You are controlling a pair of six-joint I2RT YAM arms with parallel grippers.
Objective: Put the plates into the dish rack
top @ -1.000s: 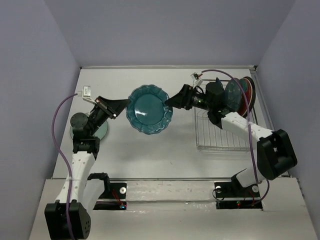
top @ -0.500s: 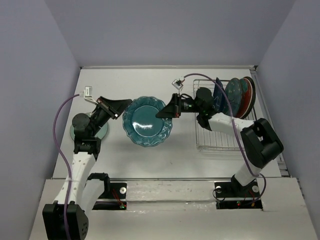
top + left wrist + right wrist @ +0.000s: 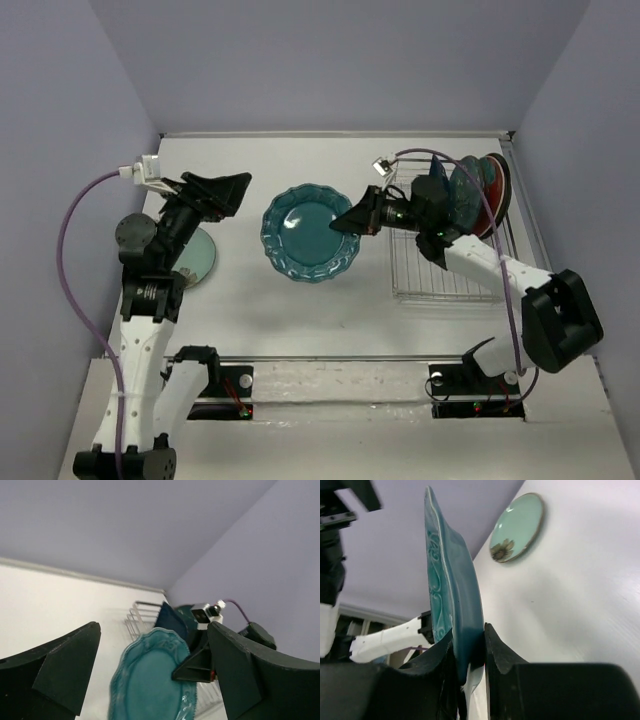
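A white table (image 3: 300,320) fills the middle of the scene. Plain lavender walls close it in on three sides: a back wall (image 3: 330,60) along the far edge, a left wall (image 3: 50,200) and a right wall (image 3: 600,150). A pale trim (image 3: 75,572) runs where the back wall meets the table. Along the near edge lies a light grey ledge (image 3: 340,425).

Edge-on scalloped teal plate (image 3: 451,580) between the fingers (image 3: 504,656)

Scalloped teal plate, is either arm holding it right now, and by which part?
The right tool pinches the scalloped teal plate by its rim, on the edge facing the dish rack. The left tool is open and empty.
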